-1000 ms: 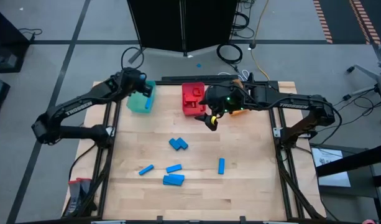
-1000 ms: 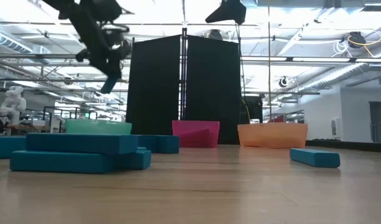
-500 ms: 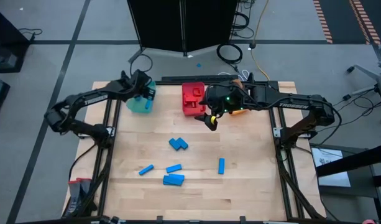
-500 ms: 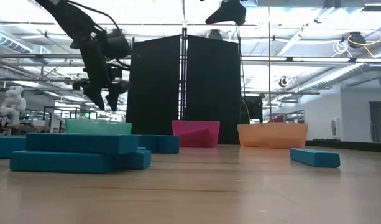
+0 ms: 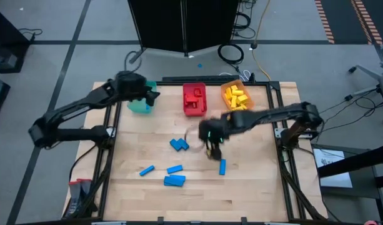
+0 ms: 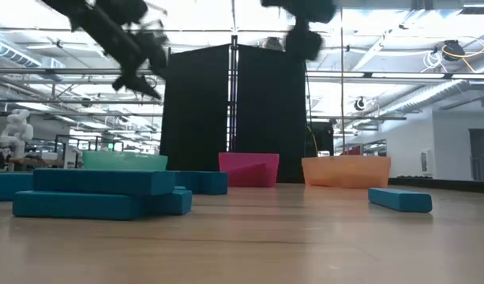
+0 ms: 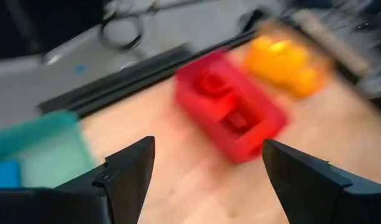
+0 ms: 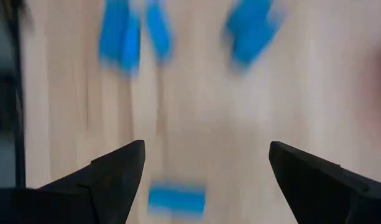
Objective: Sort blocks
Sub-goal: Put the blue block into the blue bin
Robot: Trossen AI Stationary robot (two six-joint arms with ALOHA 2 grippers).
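Several blue blocks lie flat on the wooden table: a pair [image 5: 179, 145], one [image 5: 147, 169], one [image 5: 174, 169], a wider one [image 5: 174, 180] and one [image 5: 222, 166]. The teal bin [image 5: 140, 105] holds a blue block [image 7: 4, 174]. The red bin [image 5: 193, 99] holds red blocks, and the orange bin [image 5: 236, 95] holds yellow ones. My left gripper [image 5: 154, 95] [image 7: 207, 149] hangs open and empty beside the teal bin's right rim. My right gripper [image 5: 211, 149] [image 8: 206, 149] is open and empty above the table, between the pair and the block at the right.
The three bins stand in a row along the table's far edge. Bare wood lies between the bins and the blocks, and along the near edge. In the low view, blue blocks [image 6: 99, 193] [image 6: 399, 199] lie in front of the bins.
My left gripper, which held a blue block over the teal bin, has opened and let it fall, then turned toward the red bin. My right gripper has swung from beside the red bin toward the table's near edge and down, over the blue blocks, staying open.
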